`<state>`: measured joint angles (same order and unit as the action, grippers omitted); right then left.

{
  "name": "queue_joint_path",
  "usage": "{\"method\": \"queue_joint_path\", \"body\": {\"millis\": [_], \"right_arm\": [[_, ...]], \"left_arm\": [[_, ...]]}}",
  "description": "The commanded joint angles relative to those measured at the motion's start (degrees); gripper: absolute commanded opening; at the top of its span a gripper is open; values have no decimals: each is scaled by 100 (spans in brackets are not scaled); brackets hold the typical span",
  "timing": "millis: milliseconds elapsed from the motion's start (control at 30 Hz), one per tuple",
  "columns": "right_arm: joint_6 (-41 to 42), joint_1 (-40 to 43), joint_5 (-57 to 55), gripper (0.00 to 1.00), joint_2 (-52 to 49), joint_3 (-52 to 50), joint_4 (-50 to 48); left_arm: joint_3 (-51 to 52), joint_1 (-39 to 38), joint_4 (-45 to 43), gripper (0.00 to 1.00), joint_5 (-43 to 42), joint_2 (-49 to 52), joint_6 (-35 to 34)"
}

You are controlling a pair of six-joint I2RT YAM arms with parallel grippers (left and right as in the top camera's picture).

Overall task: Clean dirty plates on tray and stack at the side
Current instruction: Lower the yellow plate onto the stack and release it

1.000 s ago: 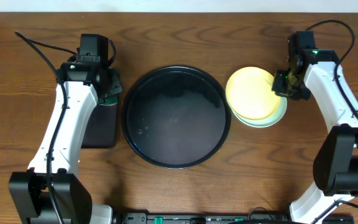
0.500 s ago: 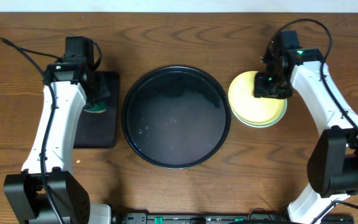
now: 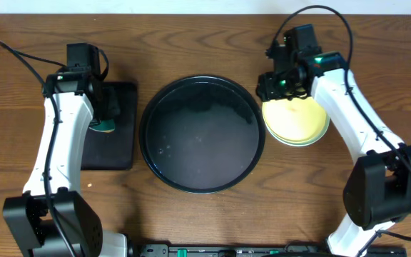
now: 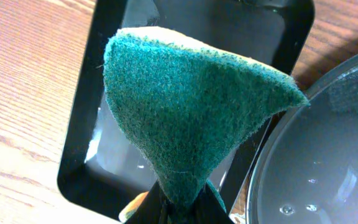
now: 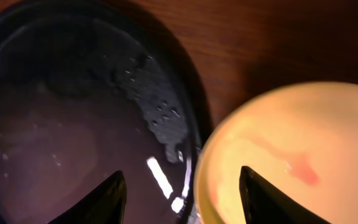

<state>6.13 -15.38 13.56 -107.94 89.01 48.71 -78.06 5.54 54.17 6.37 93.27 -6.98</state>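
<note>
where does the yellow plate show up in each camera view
Overhead: the yellow plate sits right of centre, just right of the round black tray.
Left wrist: not in it; the teal sponge fills the middle of the view.
Right wrist: the yellow plate is at lower right, with a reddish smear.
Shared landmark: the round black tray, at the right edge in left wrist and on the left in right wrist.
</note>
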Motion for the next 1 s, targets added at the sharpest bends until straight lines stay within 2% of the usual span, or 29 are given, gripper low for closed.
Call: {"method": "queue_joint_path", "body": {"millis": [0, 200, 467, 733, 967], "right_arm": [[175, -260, 153, 55, -328, 76, -103], [177, -509, 236, 54, -706, 76, -109], [350, -328, -155, 48, -804, 79, 208], [345, -168, -151, 53, -804, 79, 249], [299, -232, -90, 52, -804, 79, 256]], "left_arm": [[98, 31, 15, 8, 55, 107, 87], [98, 31, -39, 8, 55, 107, 74], [98, 35, -70, 8, 55, 107, 74], [98, 35, -133, 8, 55, 107, 74], [98, 35, -129, 8, 52, 107, 72]]}}
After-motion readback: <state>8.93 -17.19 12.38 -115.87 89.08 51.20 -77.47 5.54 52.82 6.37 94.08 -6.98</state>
